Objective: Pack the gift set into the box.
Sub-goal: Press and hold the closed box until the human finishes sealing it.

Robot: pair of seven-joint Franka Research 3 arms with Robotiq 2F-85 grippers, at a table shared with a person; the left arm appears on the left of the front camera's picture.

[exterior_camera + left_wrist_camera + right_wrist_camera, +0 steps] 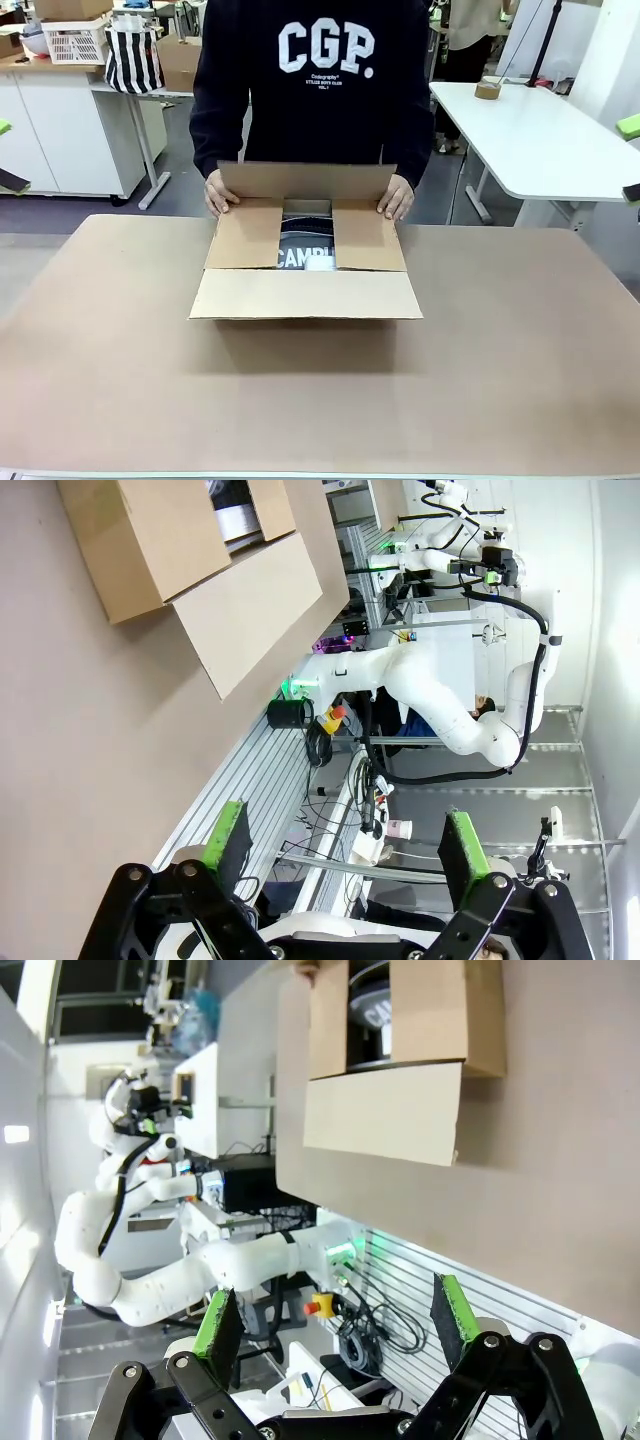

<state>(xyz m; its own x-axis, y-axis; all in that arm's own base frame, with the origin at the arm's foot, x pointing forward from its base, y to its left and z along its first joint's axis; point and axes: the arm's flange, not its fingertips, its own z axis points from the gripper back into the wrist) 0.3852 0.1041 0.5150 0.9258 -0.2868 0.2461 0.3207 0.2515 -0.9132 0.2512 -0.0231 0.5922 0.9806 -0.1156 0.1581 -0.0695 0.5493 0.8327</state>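
Observation:
The brown cardboard box [300, 293] stands in the middle of the table, its near flap folded outward and its two side flaps folded in. Through the gap between them shows the black gift set [303, 250] with white letters CAMP, lying inside. The person's two hands [397, 198] rest at the box's far corners, by the upright far flap. My left gripper [345, 855] is open and empty, off the table's edge, with the box [160, 540] far off. My right gripper [338, 1325] is likewise open and empty, the box [410, 1060] far from it.
The brown table surface [500, 360] has free room on all sides of the box. A white table [540, 130] with a tape roll stands at the back right; cabinets and a striped bag are at the back left.

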